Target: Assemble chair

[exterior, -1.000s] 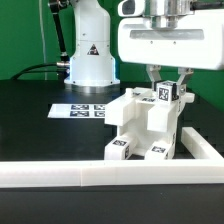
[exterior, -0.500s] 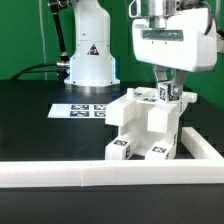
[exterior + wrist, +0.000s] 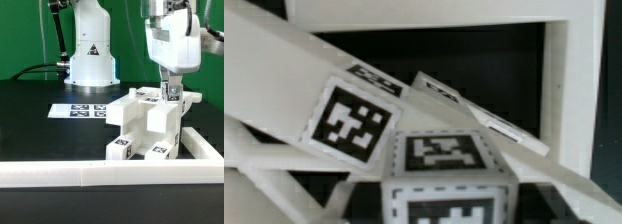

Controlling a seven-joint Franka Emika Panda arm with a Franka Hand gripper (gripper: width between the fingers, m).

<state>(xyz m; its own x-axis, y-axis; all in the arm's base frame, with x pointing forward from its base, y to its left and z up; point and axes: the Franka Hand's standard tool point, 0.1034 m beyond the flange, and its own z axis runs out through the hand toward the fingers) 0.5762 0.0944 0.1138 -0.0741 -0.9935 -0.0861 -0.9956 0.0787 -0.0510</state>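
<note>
While the gripper sits low over the chair, these lines give the layout:
gripper: the gripper point(image 3: 171, 93) hangs straight down from the arm, jaws drawn narrow around a small tagged piece at the chair's upper end; whether that piece is a loose leg or already seated, the pictures do not settle
chair: the chair point(image 3: 148, 128) stands on the black desk point(image 3: 40, 135), in the corner made by the white rail point(image 3: 60, 176) across the front and its arm on the exterior view's right
held piece: in the wrist view a square tagged block point(image 3: 441, 170) fills the space just under the camera, with slanted white slabs of the chair behind it
key relation: the piece lies directly below the gripper, its long axis seemingly upright, so the coming move looks like a straight push or turn along the vertical, not a sideways reach
marker board: the marker board point(image 3: 80, 110) lies flat behind the chair, well apart from the gripper
risk: any tilt of the piece could jam it in its hole
</note>
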